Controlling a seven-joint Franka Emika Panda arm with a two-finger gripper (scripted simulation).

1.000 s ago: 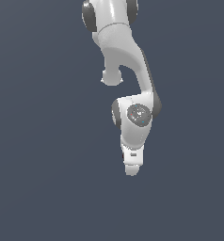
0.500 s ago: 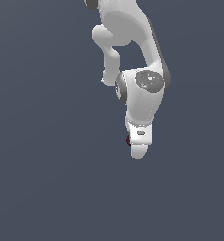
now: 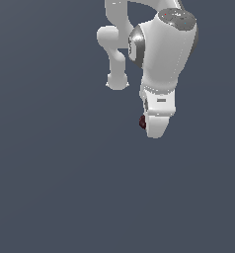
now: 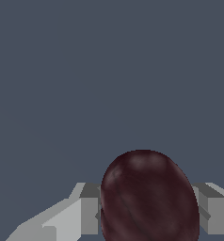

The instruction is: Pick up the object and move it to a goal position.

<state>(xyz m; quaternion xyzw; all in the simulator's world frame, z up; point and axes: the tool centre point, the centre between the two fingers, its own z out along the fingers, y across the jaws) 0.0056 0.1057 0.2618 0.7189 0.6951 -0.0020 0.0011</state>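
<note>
The dark maroon ball (image 4: 149,197) fills the space between my two grey fingers (image 4: 89,212) in the wrist view, with a finger pressed on each side. In the exterior view only a small sliver of the ball (image 3: 142,122) shows at the edge of the white hand; my gripper (image 3: 154,129) hangs from the white arm and hides the rest. The gripper is shut on the ball and holds it clear of the plain grey surface.
The white arm's links (image 3: 164,49) rise toward the upper part of the exterior view. A plain grey-blue ground (image 3: 50,188) surrounds everything, with no other object in sight.
The arm has swung toward the exterior view's right and upward, and looks larger. The ball still shows at the hand's edge and moves with it.
</note>
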